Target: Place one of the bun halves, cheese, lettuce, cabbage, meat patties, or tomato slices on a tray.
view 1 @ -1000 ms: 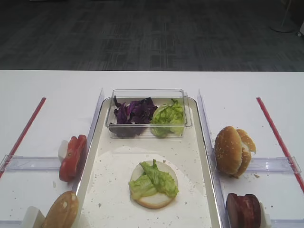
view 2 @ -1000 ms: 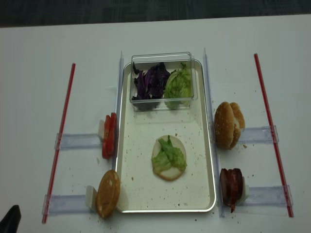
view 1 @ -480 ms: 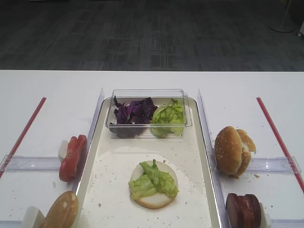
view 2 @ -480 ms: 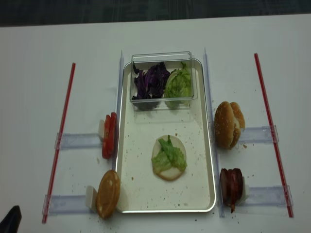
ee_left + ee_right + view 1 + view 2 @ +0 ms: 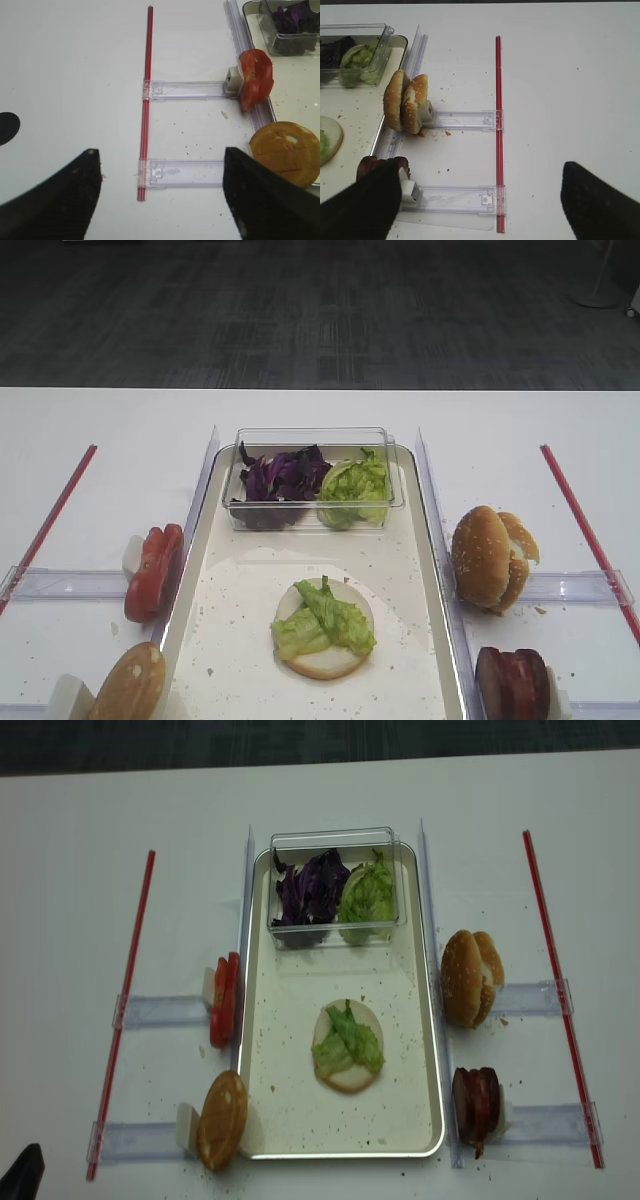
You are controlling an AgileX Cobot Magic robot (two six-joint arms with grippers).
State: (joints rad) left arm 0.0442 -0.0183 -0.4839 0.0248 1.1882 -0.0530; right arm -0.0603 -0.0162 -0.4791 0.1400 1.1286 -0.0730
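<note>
Silver-rimmed, the tray (image 5: 340, 1125) lies mid-desk with a bun half (image 5: 347, 1045) face-up near its middle, lettuce (image 5: 352, 1037) on top. A clear box (image 5: 335, 885) at the tray's far end holds cabbage (image 5: 308, 888) and more lettuce. Tomato slices (image 5: 223, 1000) and another bun half (image 5: 223, 1119) stand along the tray's left edge, buns (image 5: 470, 977) and meat patties (image 5: 476, 1105) along its right. The right gripper (image 5: 480, 200) and left gripper (image 5: 160, 200) both hang over bare desk, jaws spread wide, holding nothing.
</note>
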